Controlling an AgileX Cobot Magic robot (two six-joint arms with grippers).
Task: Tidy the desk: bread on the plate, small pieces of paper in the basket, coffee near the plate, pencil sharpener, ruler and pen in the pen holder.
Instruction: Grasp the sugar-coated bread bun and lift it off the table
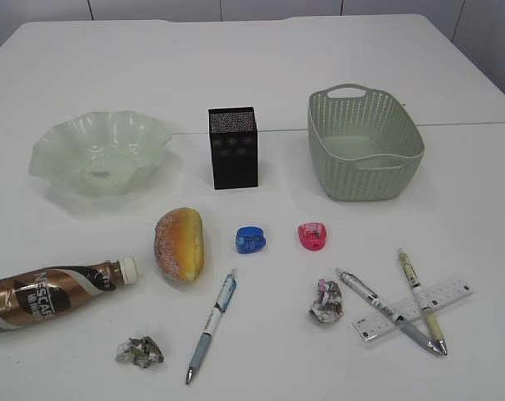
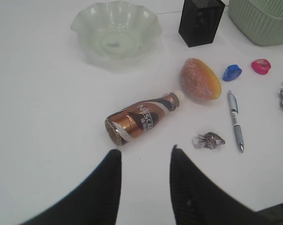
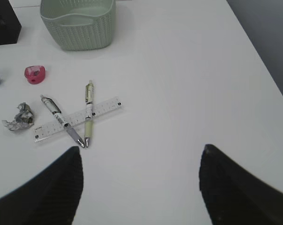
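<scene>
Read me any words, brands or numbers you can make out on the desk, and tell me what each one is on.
"NESCAFE": on the brown label of the coffee bottle, which lies on its side.
Ruler: black markings, too small to read.
Pens: barrel print too small to read.
Nothing else shows any text.

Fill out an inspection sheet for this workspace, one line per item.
Surface: white desk, seam across it.
Job's things: plate, pen holder, basket upright, holding nothing seen; coffee lying down; bread on desk; two sharpeners; two paper balls; three pens, two crossing the ruler.
Clutter: nothing seen.
Grippers: left gripper and right gripper open, holding nothing.
Cables: nothing seen.
Surroundings: pale wall panels.
</scene>
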